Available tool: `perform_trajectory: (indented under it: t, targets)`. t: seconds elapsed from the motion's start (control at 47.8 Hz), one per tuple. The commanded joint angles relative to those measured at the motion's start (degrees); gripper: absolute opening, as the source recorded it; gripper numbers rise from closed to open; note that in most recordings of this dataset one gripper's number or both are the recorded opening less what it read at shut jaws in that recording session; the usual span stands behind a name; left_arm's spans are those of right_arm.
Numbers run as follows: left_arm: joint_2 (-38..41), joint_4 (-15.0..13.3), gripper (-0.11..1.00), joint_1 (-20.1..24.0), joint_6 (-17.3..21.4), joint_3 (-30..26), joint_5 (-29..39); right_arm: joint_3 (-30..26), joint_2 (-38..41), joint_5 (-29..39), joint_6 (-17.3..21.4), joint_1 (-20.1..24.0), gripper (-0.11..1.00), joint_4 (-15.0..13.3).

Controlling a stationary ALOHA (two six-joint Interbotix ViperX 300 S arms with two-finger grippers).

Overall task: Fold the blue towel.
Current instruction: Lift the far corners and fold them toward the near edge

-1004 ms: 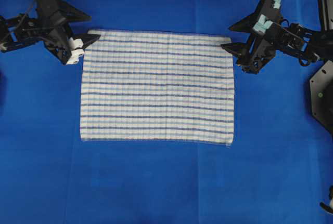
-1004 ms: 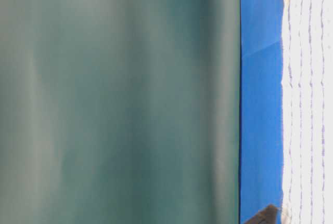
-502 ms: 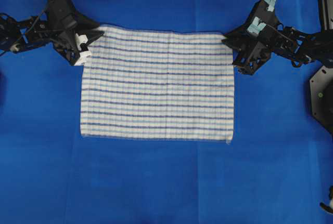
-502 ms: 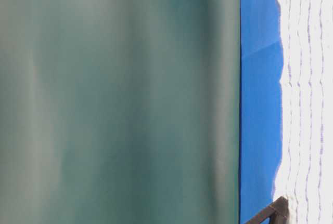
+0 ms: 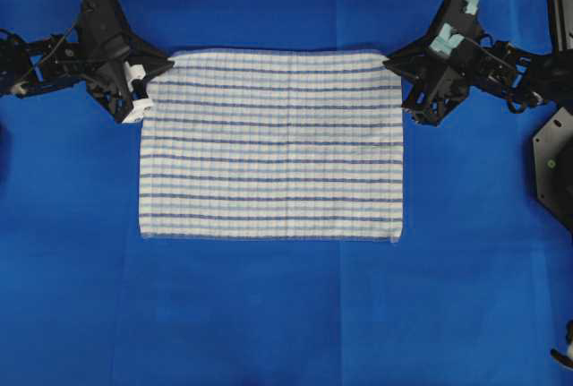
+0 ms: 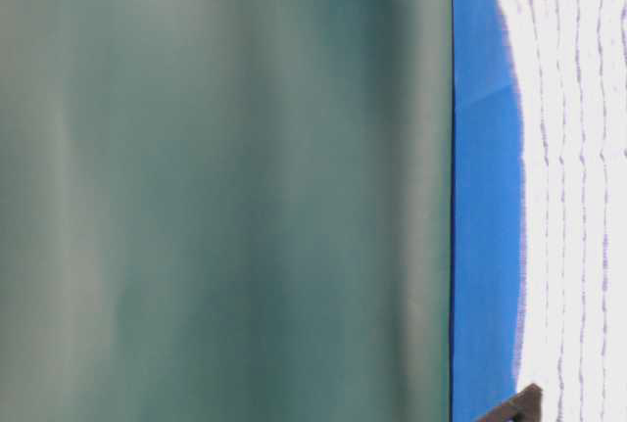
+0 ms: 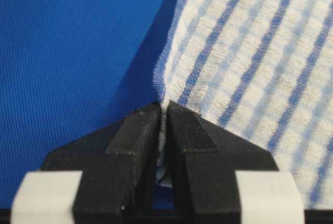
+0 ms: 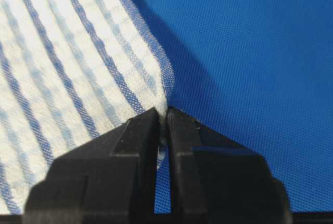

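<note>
The blue towel [image 5: 271, 144] is lying flat on the blue desk [image 5: 269, 314]. The left end effector [image 7: 163, 110] and right end effector [image 8: 162, 114], wide apart a moment ago, are now pinching its far corners, so folding can begin.

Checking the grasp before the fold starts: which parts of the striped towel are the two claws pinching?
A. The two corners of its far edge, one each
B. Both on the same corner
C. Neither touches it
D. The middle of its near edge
A: the left claw and right claw are each shut on a top corner of the blue towel.
</note>
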Motion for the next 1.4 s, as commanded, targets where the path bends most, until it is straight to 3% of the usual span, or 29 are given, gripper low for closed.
perform_trajectory:
  t: [0.0,0.335,0.565,0.963,1.214,1.381]
  targets:
    - [-4.3,0.1,0.03,-0.5,0.2,-0.6,2.1,-0.4,-4.1,2.1,-0.2,-0.2,0.07,-0.1]
    - [-7.9,0.2,0.03,-2.2,0.2,-0.6,3.9,-0.3,-7.4,5.1,0.1,0.6,0.07,-0.4]
    - [-11.3,0.2,0.03,-6.2,-1.0,1.3,4.0,0.8,-10.3,7.2,1.2,5.5,0.07,0.7]
    - [-20.0,0.2,0.03,-21.7,-5.0,5.1,4.0,4.8,-19.0,9.6,5.6,21.3,0.07,9.7]
    - [-19.8,0.2,0.03,-29.5,-8.6,5.2,4.0,5.0,-19.1,9.5,5.8,31.4,0.07,16.3]
    - [-19.7,0.2,0.03,-33.3,-9.1,5.3,4.0,4.5,-17.8,9.4,5.8,35.5,0.06,19.0]
